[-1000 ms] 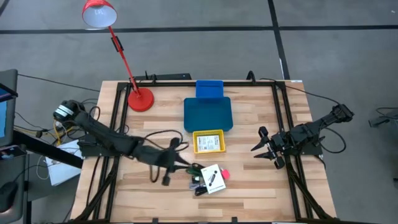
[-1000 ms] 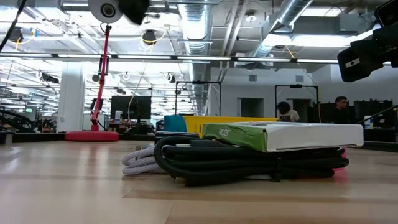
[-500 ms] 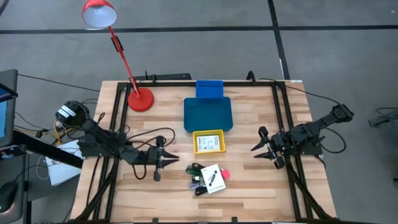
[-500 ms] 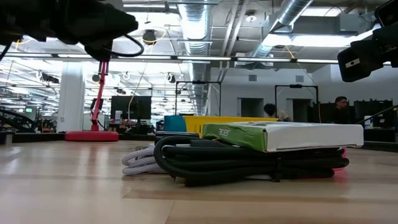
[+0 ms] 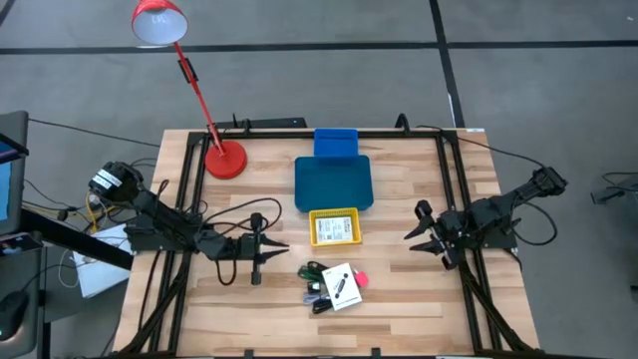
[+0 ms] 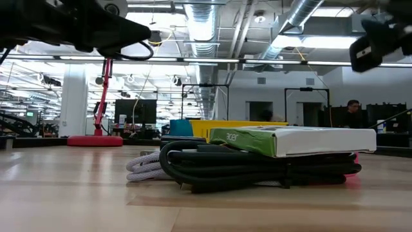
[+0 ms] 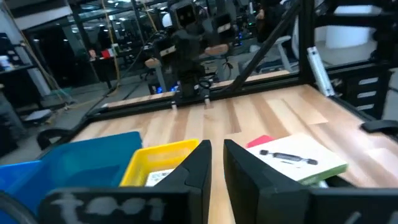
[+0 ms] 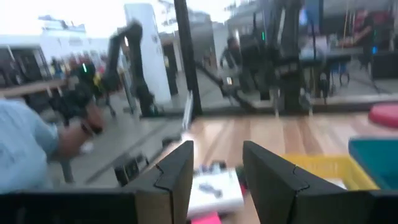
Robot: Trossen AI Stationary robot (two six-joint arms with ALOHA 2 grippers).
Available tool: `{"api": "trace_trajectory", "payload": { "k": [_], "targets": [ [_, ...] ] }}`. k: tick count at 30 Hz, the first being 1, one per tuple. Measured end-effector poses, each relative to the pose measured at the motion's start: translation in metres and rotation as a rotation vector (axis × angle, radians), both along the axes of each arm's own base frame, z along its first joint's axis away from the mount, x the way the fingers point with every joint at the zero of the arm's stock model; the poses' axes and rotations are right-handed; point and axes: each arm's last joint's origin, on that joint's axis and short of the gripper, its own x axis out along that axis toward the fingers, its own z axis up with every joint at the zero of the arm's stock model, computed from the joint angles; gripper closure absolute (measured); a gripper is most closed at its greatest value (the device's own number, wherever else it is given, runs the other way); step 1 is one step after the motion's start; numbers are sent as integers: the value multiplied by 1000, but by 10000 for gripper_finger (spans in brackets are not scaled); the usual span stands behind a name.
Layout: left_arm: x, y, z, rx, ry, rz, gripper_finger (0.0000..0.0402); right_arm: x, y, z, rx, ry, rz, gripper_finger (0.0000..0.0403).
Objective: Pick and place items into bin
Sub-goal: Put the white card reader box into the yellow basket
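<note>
The items lie in one heap on the near middle of the table: a flat white printed box [image 5: 340, 284] on top, a pink-red piece [image 5: 361, 277] at its right, a coiled green cable [image 5: 313, 270] and coiled black cable [image 5: 317, 299] under it. In the low view the box [image 6: 302, 140] rests on the cable [image 6: 257, 169]. The yellow bin [image 5: 334, 227] stands just beyond the heap. My left gripper [image 5: 274, 254] hovers left of the heap, shut and empty [image 7: 216, 155]. My right gripper [image 5: 412, 242] waits open at the right, holding nothing [image 8: 217, 168].
A blue tray [image 5: 334, 182] and a blue box [image 5: 335, 143] sit beyond the yellow bin. A red desk lamp stands on its base [image 5: 225, 160] at the far left. A black frame rail [image 5: 451, 199] runs along the table's sides. Bare wood lies between the grippers and the heap.
My left gripper has drawn back from the heap toward the table's left edge and now hangs clear of it, with nothing taken along. The heap has stayed where it was. My right arm has risen slightly in the low view.
</note>
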Motion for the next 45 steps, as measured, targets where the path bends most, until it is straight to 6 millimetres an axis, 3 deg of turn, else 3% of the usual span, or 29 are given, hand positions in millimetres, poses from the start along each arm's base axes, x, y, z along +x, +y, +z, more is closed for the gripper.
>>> {"api": "trace_trajectory", "payload": {
  "k": [7, 12, 17, 29, 34, 40, 45],
  "targets": [
    [4, 10, 0, 52, 8, 63, 370, -2, -5, 24, -30, -110, -142, 266],
    [6, 17, -1, 85, 20, 106, 370, 4, -8, 29, -95, -56, -328, 247],
    [8, 23, -4, 78, 45, 131, 370, 16, -2, 34, 46, 59, -331, 213],
    [12, 39, -11, 98, 117, 201, 370, 45, 24, -2, 540, 493, -271, 173],
    [10, 40, -22, 97, 226, 204, 370, 51, 34, -11, 594, 555, -250, 172],
    [12, 39, -18, -30, 165, 196, 370, 57, 33, -26, 673, 655, -323, 172],
    [13, 35, -13, -44, 123, 68, 370, 64, 35, -32, 725, 693, -296, 172]
  ]
}}
